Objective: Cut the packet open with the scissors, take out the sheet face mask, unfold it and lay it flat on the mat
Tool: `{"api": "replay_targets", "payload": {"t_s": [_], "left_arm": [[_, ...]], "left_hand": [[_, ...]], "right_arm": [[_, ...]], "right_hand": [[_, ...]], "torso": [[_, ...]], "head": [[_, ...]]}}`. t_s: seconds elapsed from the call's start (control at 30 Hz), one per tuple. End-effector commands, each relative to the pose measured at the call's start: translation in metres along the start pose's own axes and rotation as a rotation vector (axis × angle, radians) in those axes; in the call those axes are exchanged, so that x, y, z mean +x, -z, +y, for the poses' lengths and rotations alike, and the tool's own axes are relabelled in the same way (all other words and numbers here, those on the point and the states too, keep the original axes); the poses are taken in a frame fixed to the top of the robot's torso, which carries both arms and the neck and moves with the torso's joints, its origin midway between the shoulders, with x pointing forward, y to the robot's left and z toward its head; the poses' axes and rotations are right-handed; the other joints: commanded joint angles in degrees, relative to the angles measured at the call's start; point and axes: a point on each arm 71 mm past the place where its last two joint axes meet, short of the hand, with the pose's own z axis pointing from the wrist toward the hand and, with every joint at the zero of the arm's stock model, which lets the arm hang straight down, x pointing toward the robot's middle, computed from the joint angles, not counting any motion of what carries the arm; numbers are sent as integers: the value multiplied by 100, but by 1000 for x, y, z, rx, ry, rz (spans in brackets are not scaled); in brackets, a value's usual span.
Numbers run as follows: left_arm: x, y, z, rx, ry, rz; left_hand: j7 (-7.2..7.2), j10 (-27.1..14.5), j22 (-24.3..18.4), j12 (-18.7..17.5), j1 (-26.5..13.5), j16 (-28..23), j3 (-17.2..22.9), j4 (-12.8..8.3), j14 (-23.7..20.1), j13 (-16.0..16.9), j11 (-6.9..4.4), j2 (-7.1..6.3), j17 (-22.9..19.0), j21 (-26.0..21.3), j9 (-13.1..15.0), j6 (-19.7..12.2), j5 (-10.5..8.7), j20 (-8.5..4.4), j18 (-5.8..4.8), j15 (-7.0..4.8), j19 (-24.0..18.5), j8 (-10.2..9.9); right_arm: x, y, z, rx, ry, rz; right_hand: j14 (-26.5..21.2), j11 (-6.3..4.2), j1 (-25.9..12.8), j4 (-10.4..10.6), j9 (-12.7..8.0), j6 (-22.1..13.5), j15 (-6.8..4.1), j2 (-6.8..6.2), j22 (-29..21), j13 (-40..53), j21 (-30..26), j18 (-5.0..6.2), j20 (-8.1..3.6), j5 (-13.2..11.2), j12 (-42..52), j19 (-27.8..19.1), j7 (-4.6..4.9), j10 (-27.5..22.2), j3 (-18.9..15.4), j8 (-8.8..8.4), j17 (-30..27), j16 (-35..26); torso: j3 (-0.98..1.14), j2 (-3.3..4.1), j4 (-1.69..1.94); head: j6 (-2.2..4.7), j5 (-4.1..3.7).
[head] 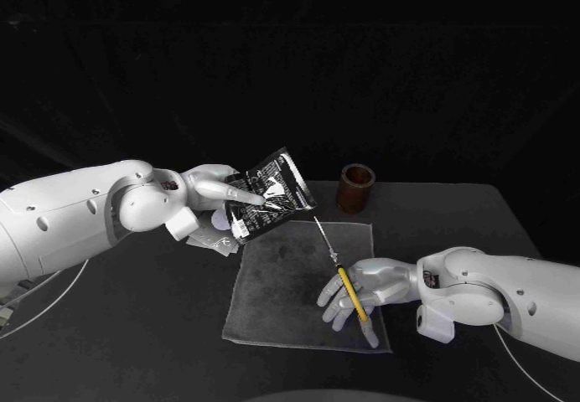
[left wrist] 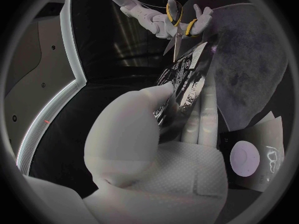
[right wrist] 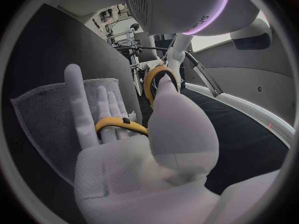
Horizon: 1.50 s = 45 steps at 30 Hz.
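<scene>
My left hand [head: 224,197] holds a black printed packet [head: 272,194] up above the mat's far left corner, pinched between thumb and fingers [left wrist: 206,109]. The same packet [left wrist: 184,87] stands upright in the left wrist view. My right hand [head: 363,289] grips yellow-handled scissors [head: 339,272] over the grey mat [head: 284,293], with the blades pointing up toward the packet's lower right corner. The yellow handles [right wrist: 156,82] loop round my right thumb and fingers. The blade tips sit just short of the packet; contact is unclear.
A brown cylindrical cup [head: 355,188] stands at the mat's far right corner. A pale piece of packaging [head: 218,240] lies below my left hand, by the mat's left edge. The black table [head: 471,218] extends around the mat.
</scene>
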Motion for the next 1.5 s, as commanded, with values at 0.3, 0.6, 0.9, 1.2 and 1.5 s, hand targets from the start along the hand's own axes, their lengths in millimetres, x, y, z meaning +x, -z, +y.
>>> {"api": "replay_targets", "payload": {"t_s": [0.3,0.6,0.9,1.2,1.5], "left_arm": [[6,-1,-4,22,3,42],[11,-2,-4,13,-14,75],[16,-3,-4,5,-25,109],[17,-2,-3,0,-33,117],[17,-2,-2,-7,-46,120]], "left_hand": [[-10,70,8,20,-13,33,-23,21,9,4,-46,48,18,32,1075,10,19,-13,105,-18,34,32],[-11,70,10,19,-13,36,-26,20,7,5,-47,45,25,34,1080,10,19,-15,105,-19,34,32],[-12,70,10,19,-13,37,-27,20,6,5,-47,44,28,35,1081,11,19,-15,105,-19,34,33],[-13,70,11,18,-13,39,-30,19,4,6,-48,42,34,37,1085,11,19,-16,105,-19,33,33],[-14,70,13,17,-13,42,-32,19,1,7,-49,41,42,39,1090,11,19,-16,105,-20,33,33]], "right_arm": [[1,-2,0,-13,-13,28],[0,-4,2,-18,-12,29],[-1,-5,3,-21,-12,21],[-2,-4,3,-25,-17,22],[-1,-4,4,-29,-21,33]], "right_hand": [[-34,7,8,-11,22,-238,3,50,-9,4,47,482,44,-10,3,-6,112,-40,24,98,-42,12],[-29,4,12,-14,36,-242,2,121,-8,8,68,485,46,-13,28,-6,137,-36,61,158,-78,21],[-49,7,12,-16,45,-230,7,148,-9,8,77,484,50,-14,37,-12,146,-46,75,199,-103,14],[-80,15,20,-20,55,-222,15,180,-12,6,90,484,56,-15,44,-23,102,-70,93,252,-140,9],[-126,25,38,-23,64,-204,27,226,-15,6,106,484,67,-16,58,-37,36,-95,114,318,-189,5]], "torso": [[3,6,-4],[5,3,1],[2,2,-2],[4,1,2],[3,2,-3]], "head": [[-7,3],[-16,6],[-24,23],[-27,23],[-31,23]]}}
